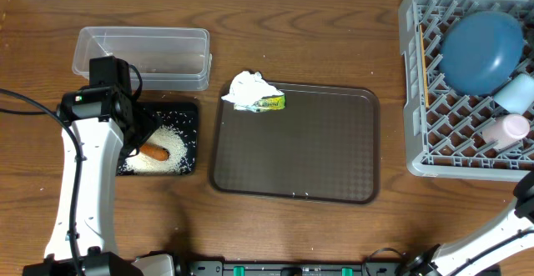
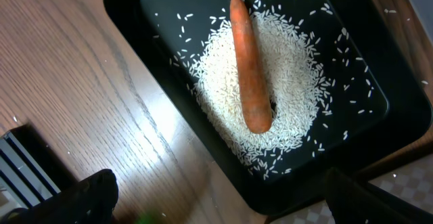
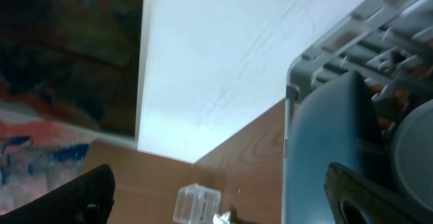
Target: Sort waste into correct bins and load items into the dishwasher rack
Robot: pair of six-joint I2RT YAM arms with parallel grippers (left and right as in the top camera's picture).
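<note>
The left gripper (image 2: 223,207) hangs spread wide over the carrot (image 2: 250,68) and rice (image 2: 298,95) in the black tray (image 2: 169,21). The right gripper (image 3: 223,207) is spread wide too, holding nothing. Farther off, the tissue (image 1: 248,88) sits on the edge of the brown tray (image 1: 334,143). It looks soft and light; pinch its puffy top.

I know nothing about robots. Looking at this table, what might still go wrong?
1. The tissue and wrapper lie touching at a corner of the brown tray, so a grab at one may carry both off together.
2. The left gripper hangs open over the carrot and rice in the black tray. Brushing the heap could flick loose grains onto the table.
</note>
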